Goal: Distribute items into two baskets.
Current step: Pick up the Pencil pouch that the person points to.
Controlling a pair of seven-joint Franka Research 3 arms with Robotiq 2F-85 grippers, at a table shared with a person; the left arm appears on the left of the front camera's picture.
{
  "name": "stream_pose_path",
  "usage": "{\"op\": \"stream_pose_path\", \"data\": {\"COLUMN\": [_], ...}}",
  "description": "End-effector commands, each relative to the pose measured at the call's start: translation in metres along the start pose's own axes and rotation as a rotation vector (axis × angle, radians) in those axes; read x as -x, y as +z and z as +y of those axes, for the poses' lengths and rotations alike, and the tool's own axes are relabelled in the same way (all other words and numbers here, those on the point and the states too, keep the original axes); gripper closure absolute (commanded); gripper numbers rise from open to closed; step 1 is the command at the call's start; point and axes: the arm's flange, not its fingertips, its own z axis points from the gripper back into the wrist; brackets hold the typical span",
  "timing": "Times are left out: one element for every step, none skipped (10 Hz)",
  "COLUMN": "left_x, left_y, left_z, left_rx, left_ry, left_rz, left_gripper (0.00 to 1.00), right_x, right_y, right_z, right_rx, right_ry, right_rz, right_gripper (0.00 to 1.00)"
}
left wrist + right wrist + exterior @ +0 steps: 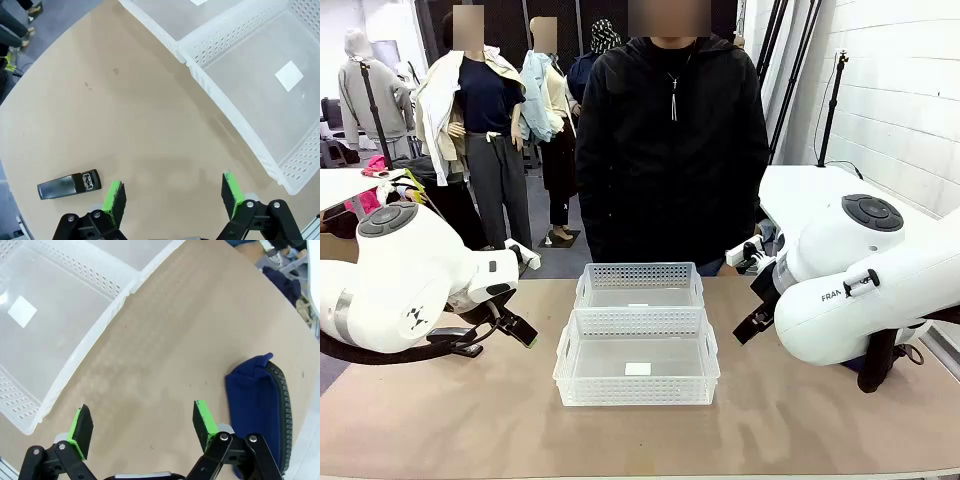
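The two baskets stand empty, end to end in the middle of the surface. The larger, nearer basket touches the farther basket, which sits in front of the person. Nothing is distributed yet, so I judge the task to be at its very start, with both items left to place.

The stapler lies flat on the surface, well apart from the baskets and just beside the left hand. That hand hangs above the surface with its fingers spread wide and holds nothing. The pouch lies on the surface close to the right hand, which is likewise spread and empty.

The baskets are thin, translucent white plastic. They are rectangular, with smooth floors, rows of small holes in the upper walls and a white label inside. The stapler is small, black, hard and bar-shaped. The pouch is soft navy fabric, rounded at the corners, with a dark zip along one long edge. The surface is matt tan.
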Motion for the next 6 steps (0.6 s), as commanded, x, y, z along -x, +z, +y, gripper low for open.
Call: {"op": "stream_pose_path", "data": {"left_x": [0.0,0.0,0.0,0.0,0.0,0.0], "left_y": [0.0,0.0,0.0,0.0,0.0,0.0], "left_z": [0.0,0.0,0.0,0.0,0.0,0.0], "left_rx": [0.0,0.0,0.0,0.0,0.0,0.0], "left_ry": [0.0,0.0,0.0,0.0,0.0,0.0], "left_rz": [0.0,0.0,0.0,0.0,0.0,0.0], "left_gripper": [0.0,0.0,0.0,0.0,0.0,0.0], "right_x": [0.0,0.0,0.0,0.0,0.0,0.0], "right_y": [0.0,0.0,0.0,0.0,0.0,0.0], "right_z": [0.0,0.0,0.0,0.0,0.0,0.0], "right_rx": [0.0,0.0,0.0,0.0,0.0,0.0], "right_ry": [0.0,0.0,0.0,0.0,0.0,0.0], "right_rz": [0.0,0.0,0.0,0.0,0.0,0.0], "right_gripper": [0.0,0.0,0.0,0.0,0.0,0.0]}}
